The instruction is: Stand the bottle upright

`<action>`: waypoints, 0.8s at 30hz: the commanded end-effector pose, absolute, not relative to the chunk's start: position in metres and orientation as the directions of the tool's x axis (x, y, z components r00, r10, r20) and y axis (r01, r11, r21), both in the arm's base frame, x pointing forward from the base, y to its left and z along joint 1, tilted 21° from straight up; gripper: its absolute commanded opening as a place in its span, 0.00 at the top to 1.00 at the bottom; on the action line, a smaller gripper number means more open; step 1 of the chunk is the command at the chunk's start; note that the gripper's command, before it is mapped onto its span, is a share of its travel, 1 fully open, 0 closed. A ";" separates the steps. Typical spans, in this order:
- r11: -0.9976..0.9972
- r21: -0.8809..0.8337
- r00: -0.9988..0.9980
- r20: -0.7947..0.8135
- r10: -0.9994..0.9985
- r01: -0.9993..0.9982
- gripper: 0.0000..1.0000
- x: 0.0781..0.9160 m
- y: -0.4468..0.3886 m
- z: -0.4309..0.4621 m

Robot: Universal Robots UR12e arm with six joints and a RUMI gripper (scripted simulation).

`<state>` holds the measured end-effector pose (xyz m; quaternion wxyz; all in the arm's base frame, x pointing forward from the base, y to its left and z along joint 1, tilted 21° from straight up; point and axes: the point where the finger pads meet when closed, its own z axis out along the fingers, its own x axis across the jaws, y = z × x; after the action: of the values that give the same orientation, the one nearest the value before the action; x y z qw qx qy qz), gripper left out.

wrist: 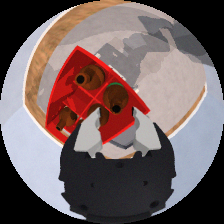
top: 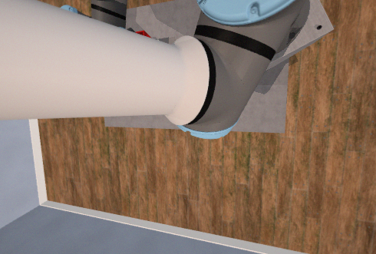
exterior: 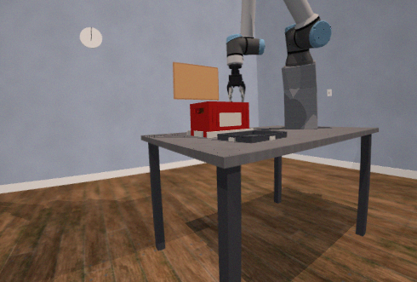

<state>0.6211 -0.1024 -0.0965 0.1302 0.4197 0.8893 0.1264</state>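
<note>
The red crate (top: pixel 142 33) (exterior: pixel 202 119) (wrist: pixel 68 66) stands on the table. In the wrist view brown bottles show in its compartments: one (wrist: pixel 93 75) at the top, one (wrist: pixel 116 92) with a green rim around it at the right, one (wrist: pixel 67 118) at the lower left, and one (wrist: pixel 98 116) partly behind the left finger. A fifth is hidden. Neck differences cannot be told. My gripper (exterior: pixel 237 98) (wrist: pixel 116 107) is partly open, with nothing between the fingers, pointing down just above the crate. The dark tray (exterior: pixel 244 140) lies beside the crate and looks empty.
The grey table (exterior: pixel 193 146) (top: pixel 265 119) carries the crate and tray. The arm's pedestal (exterior: pixel 299 96) stands behind them. The upper arm (top: pixel 96 75) hides most of the crate and the tray in the top view.
</note>
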 end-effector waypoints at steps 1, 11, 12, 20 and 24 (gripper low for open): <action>0.616 0.334 -0.614 -0.126 0.779 0.713 0.62 0.623 -0.102 -0.101; 0.616 0.334 -0.614 -0.126 0.779 0.713 0.62 0.626 -0.101 -0.109; 0.616 0.334 -0.614 -0.126 0.779 0.713 0.62 0.626 -0.101 -0.110; 0.616 0.334 -0.614 -0.126 0.779 0.713 0.62 0.628 -0.100 -0.114; 0.616 0.334 -0.614 -0.126 0.779 0.713 0.62 0.628 -0.100 -0.115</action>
<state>0.6277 -0.1002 -0.1146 0.1302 0.4197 0.8893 0.1264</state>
